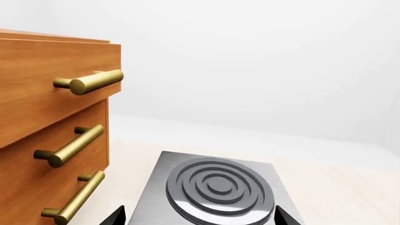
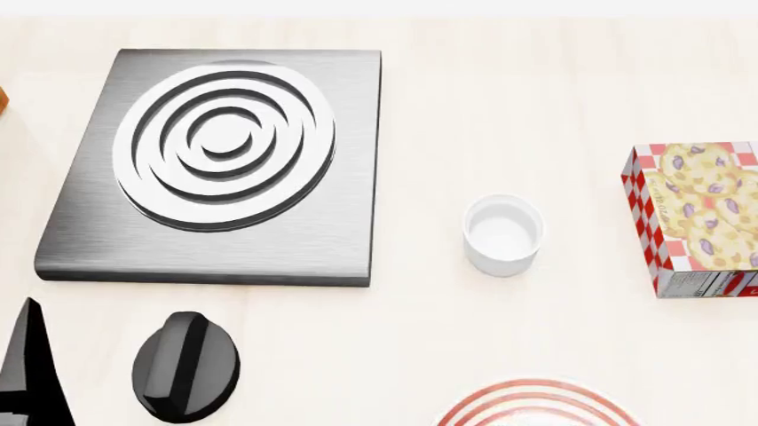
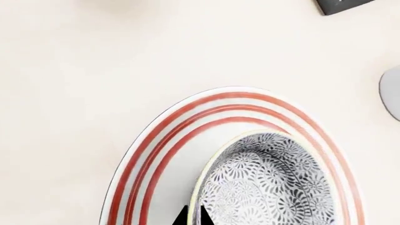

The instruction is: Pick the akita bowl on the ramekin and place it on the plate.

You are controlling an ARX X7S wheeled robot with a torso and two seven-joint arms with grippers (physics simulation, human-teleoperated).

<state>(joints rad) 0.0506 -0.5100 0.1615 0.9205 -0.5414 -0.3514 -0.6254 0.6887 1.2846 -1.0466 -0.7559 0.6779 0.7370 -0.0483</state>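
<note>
The akita bowl [image 3: 269, 183], patterned dark and white, is over the red-ringed plate [image 3: 156, 159], toward one side of it; whether it rests on the plate I cannot tell. My right gripper [image 3: 190, 216] is shut on the bowl's rim, one fingertip inside and one outside. The white ramekin [image 2: 503, 232] stands bare on the table in the head view, beyond the plate [image 2: 539, 401], whose far edge shows at the bottom. The bowl and the right gripper are out of the head view. My left gripper [image 1: 200, 220] is open and holds nothing, in front of the stove plate [image 1: 218, 187].
A wooden drawer cabinet [image 1: 50, 126] with brass handles stands beside the stove plate [image 2: 225, 160]. A black knob [image 2: 186, 364] lies in front of the stove. A cookie box [image 2: 698, 217] lies at the right edge. A dark finger of the left gripper [image 2: 30, 373] shows bottom left.
</note>
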